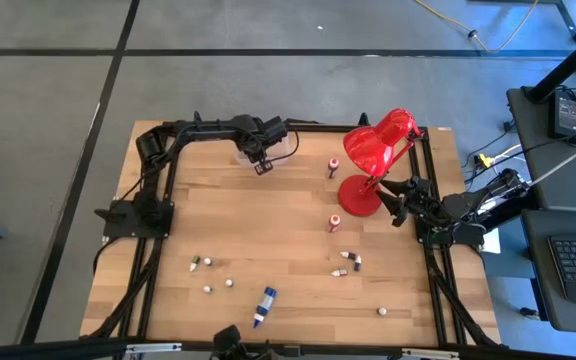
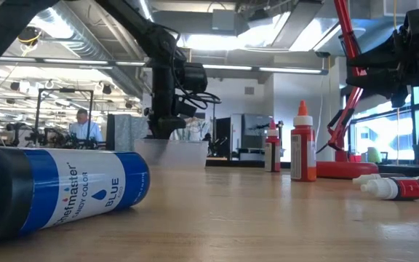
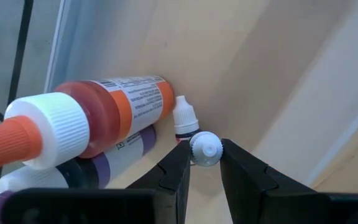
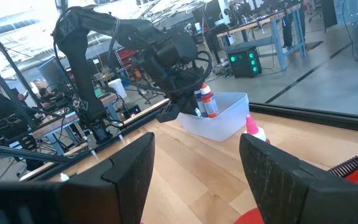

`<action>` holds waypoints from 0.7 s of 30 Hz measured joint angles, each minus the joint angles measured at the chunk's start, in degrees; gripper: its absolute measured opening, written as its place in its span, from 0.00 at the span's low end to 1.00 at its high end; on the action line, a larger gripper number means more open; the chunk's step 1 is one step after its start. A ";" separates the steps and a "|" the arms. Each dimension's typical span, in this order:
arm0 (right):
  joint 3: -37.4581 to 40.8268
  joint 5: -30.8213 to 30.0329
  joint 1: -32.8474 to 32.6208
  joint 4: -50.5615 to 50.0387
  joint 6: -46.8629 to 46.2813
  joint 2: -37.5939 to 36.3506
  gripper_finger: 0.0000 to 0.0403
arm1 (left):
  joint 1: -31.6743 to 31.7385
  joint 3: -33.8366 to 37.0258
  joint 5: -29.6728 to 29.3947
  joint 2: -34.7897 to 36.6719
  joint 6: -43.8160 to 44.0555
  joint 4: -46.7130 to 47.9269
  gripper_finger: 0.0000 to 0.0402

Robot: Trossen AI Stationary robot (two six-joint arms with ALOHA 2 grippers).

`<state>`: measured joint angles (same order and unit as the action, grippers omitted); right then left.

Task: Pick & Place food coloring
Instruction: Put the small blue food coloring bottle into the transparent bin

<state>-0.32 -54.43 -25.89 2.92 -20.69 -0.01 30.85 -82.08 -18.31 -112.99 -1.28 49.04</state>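
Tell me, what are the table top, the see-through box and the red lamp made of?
The table top looks like pale wood, matt, with plank seams and grain. The box seems thin clear plastic: bottles show through its walls. The lamp appears to be glossy painted metal, judging by its bright highlights, though that is uncertain.

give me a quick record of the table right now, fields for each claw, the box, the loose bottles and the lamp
left claw: over the clear box at the far edge, shut on a small white-capped bottle
right claw: open, idle beside the lamp base
box contents: orange-capped bottle, purple one, small dropper
loose bottles: blue bottle lying near the front, small ones scattered, two upright
lamp: red, right of centre
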 joint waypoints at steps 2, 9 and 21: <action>0.00 -0.02 0.00 0.00 0.00 0.00 0.59 | 0.00 0.00 0.00 0.00 0.00 0.00 0.19; 0.00 0.00 0.00 0.02 -0.02 0.00 0.59 | -0.29 0.00 -0.07 0.00 0.00 0.00 0.19; 0.00 0.00 0.00 0.02 -0.02 0.00 0.59 | -1.37 0.00 -3.22 0.00 0.52 0.00 0.23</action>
<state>-0.32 -54.43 -25.89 2.94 -20.71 -0.01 29.48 -82.08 -21.53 -112.99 -0.75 49.04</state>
